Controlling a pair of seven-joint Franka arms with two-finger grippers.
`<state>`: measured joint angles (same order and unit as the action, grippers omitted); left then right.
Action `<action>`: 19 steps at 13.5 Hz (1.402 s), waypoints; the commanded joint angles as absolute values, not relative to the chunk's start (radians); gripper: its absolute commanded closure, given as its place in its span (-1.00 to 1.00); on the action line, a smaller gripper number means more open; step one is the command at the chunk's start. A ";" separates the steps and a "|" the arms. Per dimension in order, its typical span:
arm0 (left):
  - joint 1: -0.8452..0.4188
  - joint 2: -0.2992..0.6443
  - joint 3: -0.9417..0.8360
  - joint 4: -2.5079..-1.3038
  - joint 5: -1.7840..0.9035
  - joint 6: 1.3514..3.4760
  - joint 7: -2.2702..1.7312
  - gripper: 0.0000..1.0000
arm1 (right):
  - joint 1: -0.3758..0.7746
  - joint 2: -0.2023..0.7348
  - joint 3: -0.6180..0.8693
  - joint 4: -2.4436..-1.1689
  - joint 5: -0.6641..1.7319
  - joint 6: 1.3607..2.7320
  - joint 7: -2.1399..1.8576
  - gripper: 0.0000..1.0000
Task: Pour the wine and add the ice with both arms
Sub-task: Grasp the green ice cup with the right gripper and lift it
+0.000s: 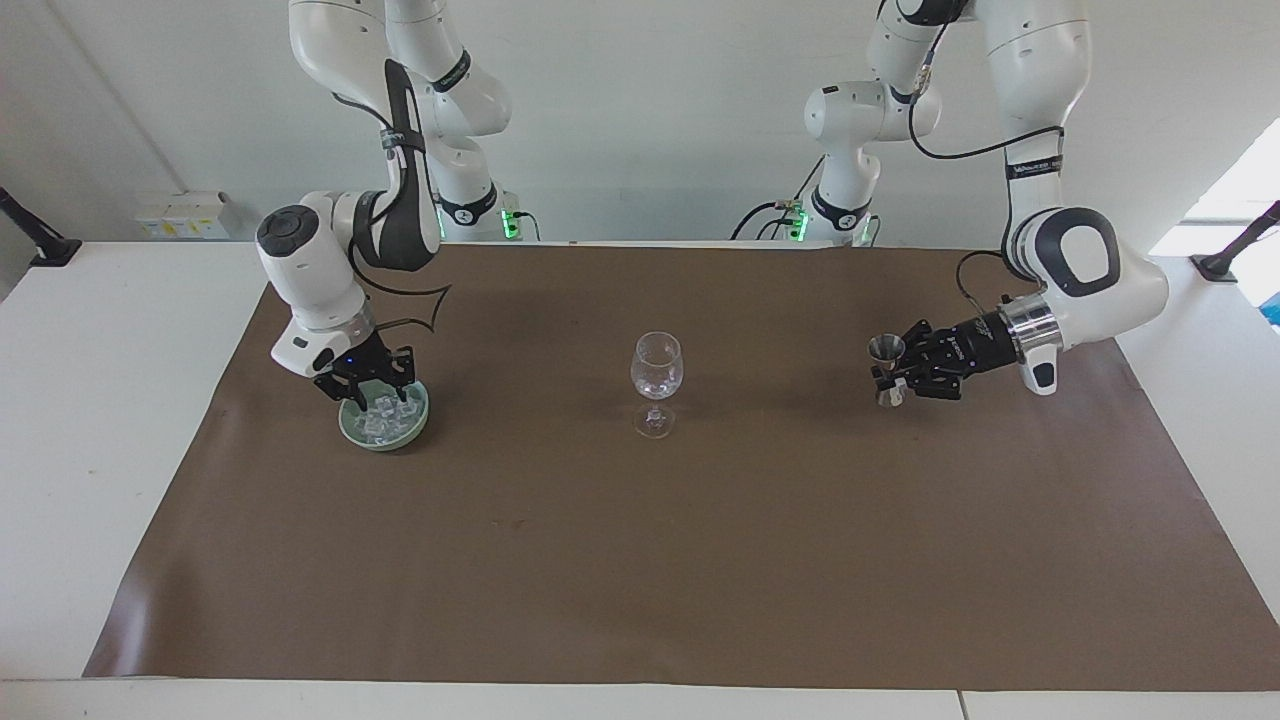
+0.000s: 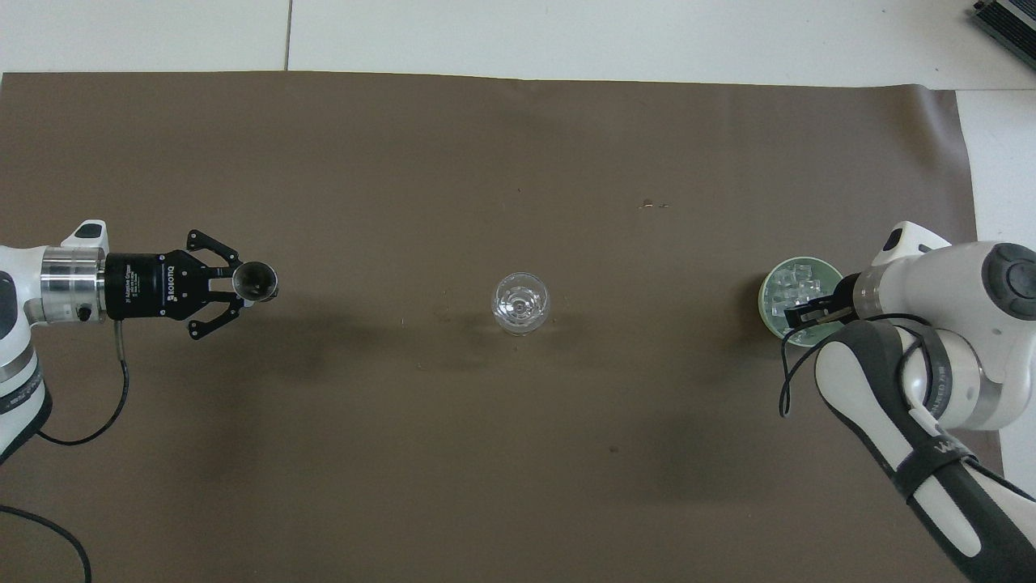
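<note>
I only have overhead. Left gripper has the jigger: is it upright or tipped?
Observer: In the facing view the jigger stands upright, open cup up, with the left gripper shut on its narrow waist.
Operator: Is it down on the mat?
Observer: It's low over the brown mat, toward the left arm's end. Its foot doesn't touch.
Operator: Right gripper, above the bowl or in it?
Observer: The right gripper is down at rim level of the green bowl, at the ice on the side nearer the robots.
</note>
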<state>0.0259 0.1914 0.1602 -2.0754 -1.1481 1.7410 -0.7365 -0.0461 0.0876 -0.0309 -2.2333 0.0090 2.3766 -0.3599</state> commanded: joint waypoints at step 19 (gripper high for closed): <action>0.712 0.551 -0.394 -1.934 -1.200 1.640 -0.661 1.00 | -0.061 0.043 -0.020 -2.139 0.005 2.238 -0.284 1.00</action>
